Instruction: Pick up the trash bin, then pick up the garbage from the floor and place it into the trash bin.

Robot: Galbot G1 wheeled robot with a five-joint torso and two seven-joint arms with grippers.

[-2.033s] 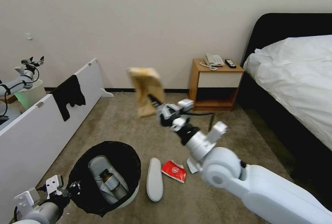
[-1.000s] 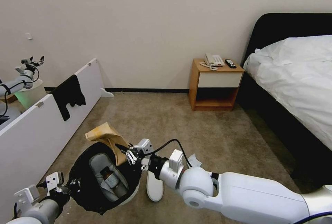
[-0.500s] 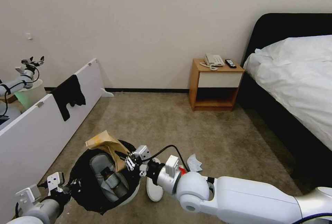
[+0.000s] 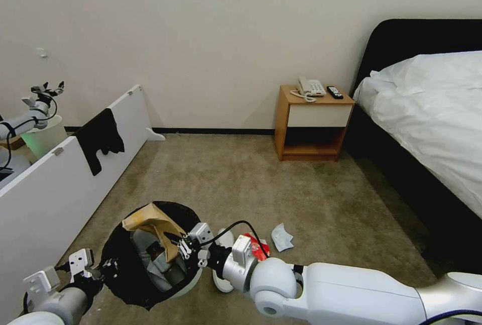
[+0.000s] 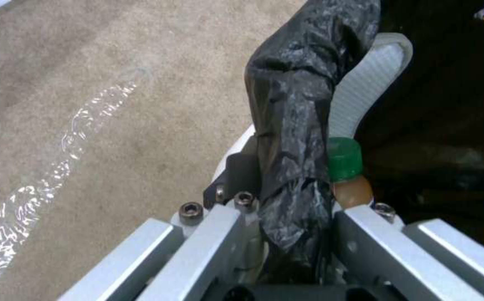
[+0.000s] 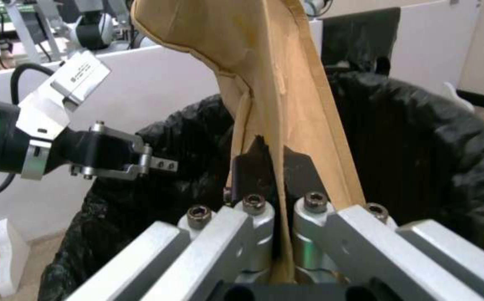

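The trash bin (image 4: pixel 186 212), white with a black bag over its rim, hangs low over the floor (image 4: pixel 241 179). My left gripper (image 4: pixel 108 267) is shut on its left rim (image 5: pixel 292 125). My right gripper (image 4: pixel 176 244) is shut on the brown paper bag (image 4: pixel 150 220), which leans into the bin's mouth (image 6: pixel 275 83). Inside the bin lie a white slipper (image 5: pixel 367 92) and a bottle with a green cap (image 5: pixel 345 159). On the carpet beside the bin are another white slipper (image 4: pixel 220 281), partly behind my right arm, a red packet (image 4: pixel 259 247) and a pale crumpled piece (image 4: pixel 282 237).
A long white panel (image 4: pixel 50 189) with a black cloth (image 4: pixel 100 139) over it runs along the left. A pale bin with a green glow (image 4: pixel 42 139) stands behind it. A wooden nightstand (image 4: pixel 311 124) and a bed (image 4: pixel 432 114) are at the right.
My right arm has swung the paper bag down from mid-air to the bin and lowered it into the mouth. The left gripper still holds the rim.
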